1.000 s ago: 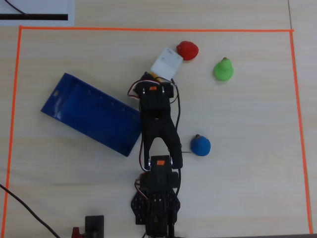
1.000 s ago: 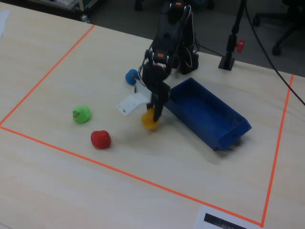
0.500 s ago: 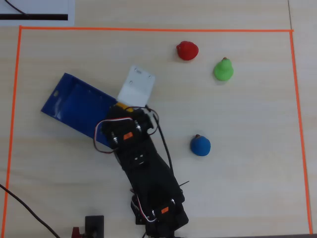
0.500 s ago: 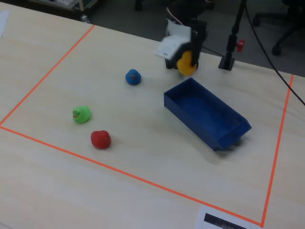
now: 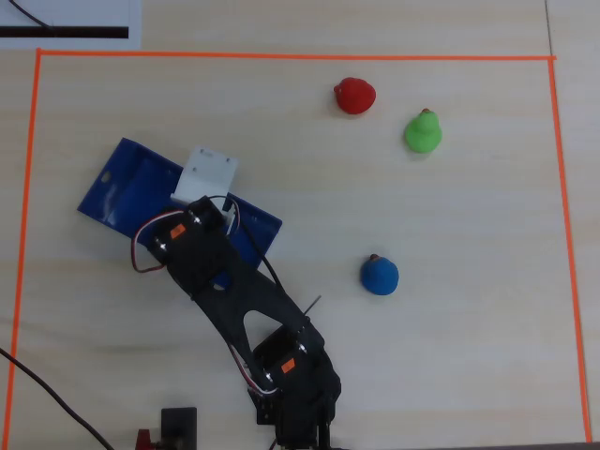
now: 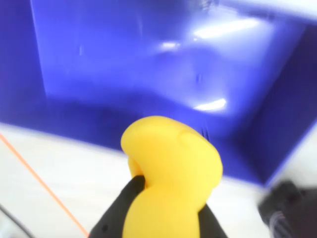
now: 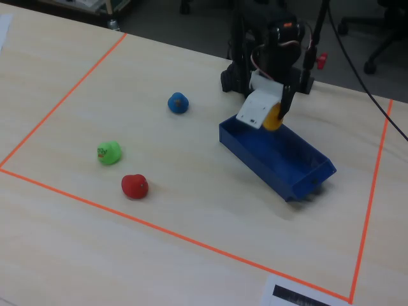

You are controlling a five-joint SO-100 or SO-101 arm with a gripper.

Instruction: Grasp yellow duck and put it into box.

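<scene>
The gripper is closed on the yellow duck: in the wrist view two dark fingers press against the toy's lower body from either side, and the duck fills the lower middle of the picture, held in the air in front of the box. Behind it lies the box's glossy blue floor, with a low wall running along the near edge and another rising at the right. In the fixed view the duck hangs just over the far left end of the box, beside the white part of the gripper, clear of the floor below it. The box sits at an angle on the pale wooden table, inside a rectangle of orange tape. In the overhead view the arm reaches from the near edge up and to the left, and its black and white head covers part of the box; the duck itself is hidden there. Three other toys lie well apart from the box: in the overhead view a blue one to the right of the arm, a red one farther off, and a green one just right of the red.
</scene>
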